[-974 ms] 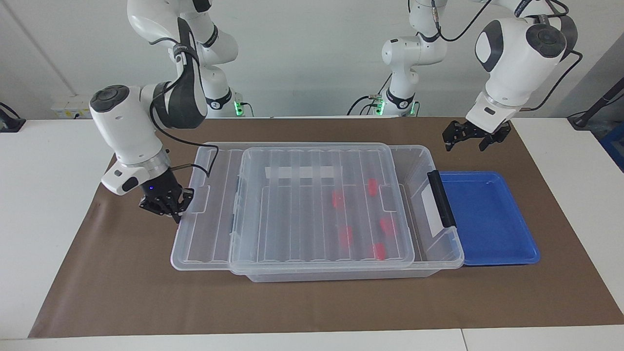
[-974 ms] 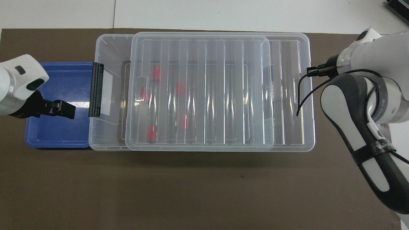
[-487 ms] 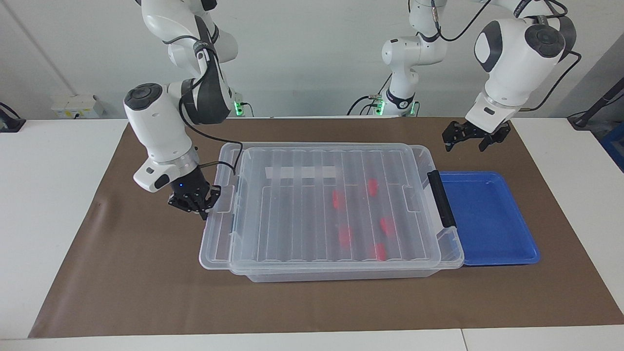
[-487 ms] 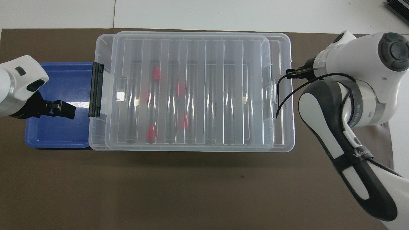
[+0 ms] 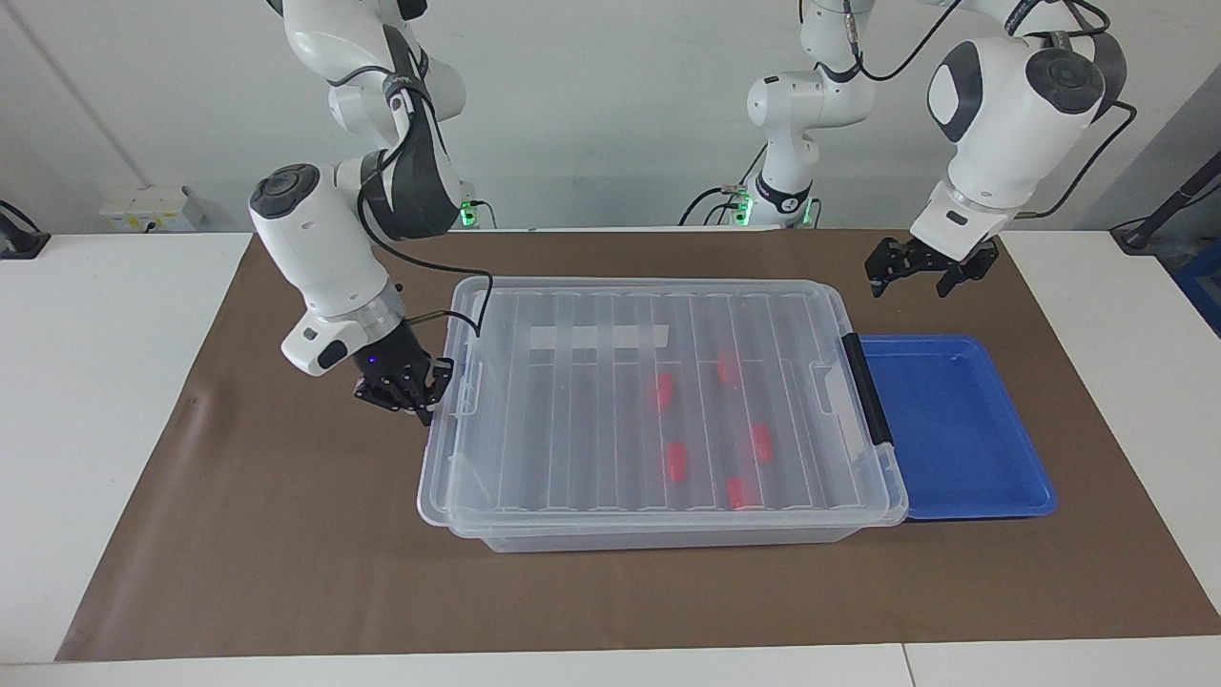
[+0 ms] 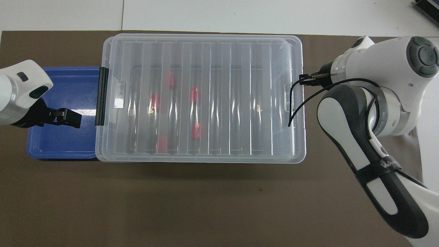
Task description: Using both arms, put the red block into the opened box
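Several red blocks (image 5: 675, 461) (image 6: 194, 95) lie inside the clear box (image 5: 668, 539) (image 6: 100, 156), seen through its ribbed lid (image 5: 572, 401) (image 6: 240, 103). The lid lies flat over the whole box. A white tape strip (image 5: 599, 337) shows through the lid, and a black handle (image 5: 868, 391) (image 6: 100, 96) sits at the end toward the left arm. My right gripper (image 5: 405, 391) is shut, low against the lid's end toward the right arm. My left gripper (image 5: 920, 267) (image 6: 68, 116) hangs open and holds nothing, raised by the blue tray.
A blue tray (image 5: 992, 496) (image 6: 51, 151) with nothing in it sits against the box's handle end. Box and tray rest on a brown mat (image 5: 238, 534) (image 6: 205, 206). The right arm's forearm (image 6: 374, 161) reaches over the mat beside the box.
My right gripper moved toward the left arm's end, sliding the lid along with it until the lid covers the box. The left arm has not moved.
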You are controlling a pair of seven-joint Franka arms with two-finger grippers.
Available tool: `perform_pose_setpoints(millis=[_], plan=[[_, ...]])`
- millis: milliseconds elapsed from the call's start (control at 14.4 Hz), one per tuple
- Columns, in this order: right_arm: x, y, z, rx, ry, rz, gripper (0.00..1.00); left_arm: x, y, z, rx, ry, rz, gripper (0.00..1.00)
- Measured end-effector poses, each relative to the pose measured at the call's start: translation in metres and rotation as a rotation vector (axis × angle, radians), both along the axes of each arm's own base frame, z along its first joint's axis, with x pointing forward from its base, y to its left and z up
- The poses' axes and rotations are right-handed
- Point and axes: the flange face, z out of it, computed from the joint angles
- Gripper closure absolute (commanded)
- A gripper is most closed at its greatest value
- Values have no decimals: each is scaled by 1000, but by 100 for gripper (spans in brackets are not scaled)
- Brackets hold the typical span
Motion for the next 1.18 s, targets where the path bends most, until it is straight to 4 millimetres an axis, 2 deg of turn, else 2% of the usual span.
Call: perform_pose_setpoints(millis=[348, 1183], plan=[[-2, 1, -6, 1, 15, 2, 100, 0, 0, -2, 0, 0, 0, 0], [-3, 2, -8, 36, 24, -14, 100, -1, 0, -2, 0, -5, 0, 0]])
